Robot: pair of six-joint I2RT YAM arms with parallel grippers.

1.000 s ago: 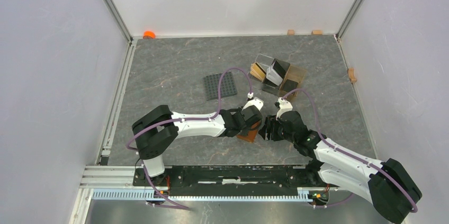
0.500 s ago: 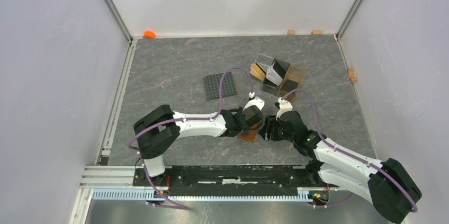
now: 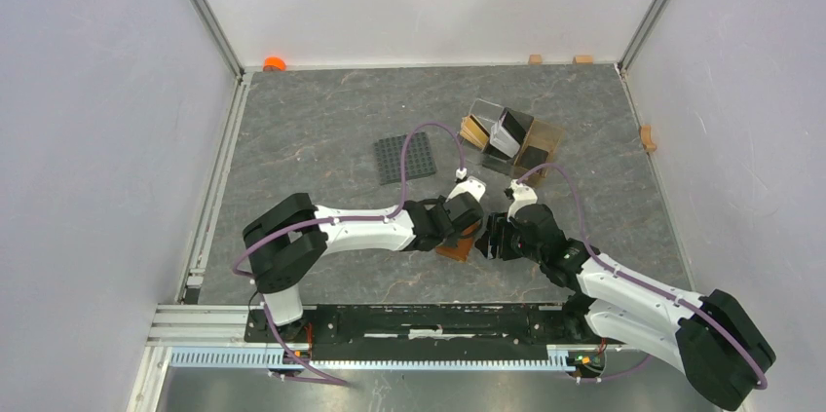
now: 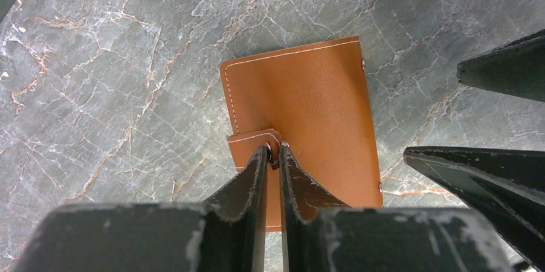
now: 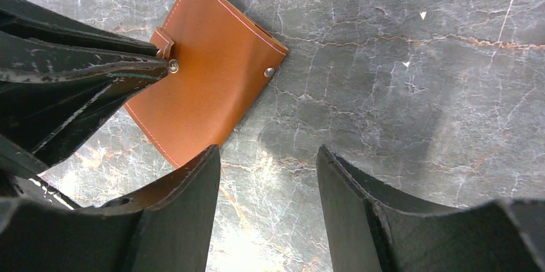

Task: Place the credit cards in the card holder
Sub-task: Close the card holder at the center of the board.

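Grey marbled tabletop (image 4: pixel 96 60) carries the closed card holder (image 4: pixel 315 105) between the arms, its long axis running 12 to 6 in the left wrist view, in line with the left tool (image 4: pixel 275 151), whose jaws stand a slit apart, pinching its snap tab (image 4: pixel 247 146). Just off the holder's 3 o'clock side the right tool (image 5: pixel 268 153) hangs part open and empty; the credit cards (image 3: pixel 504 131) stand well apart, at 1 o'clock in the top view.

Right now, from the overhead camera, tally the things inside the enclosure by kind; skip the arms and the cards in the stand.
Brown leather folding card holder: 1
Dark grey studded square plate: 1
Clear amber compartment stand: 1
Small orange round object: 1
Small tan blocks: 3
Total: 7
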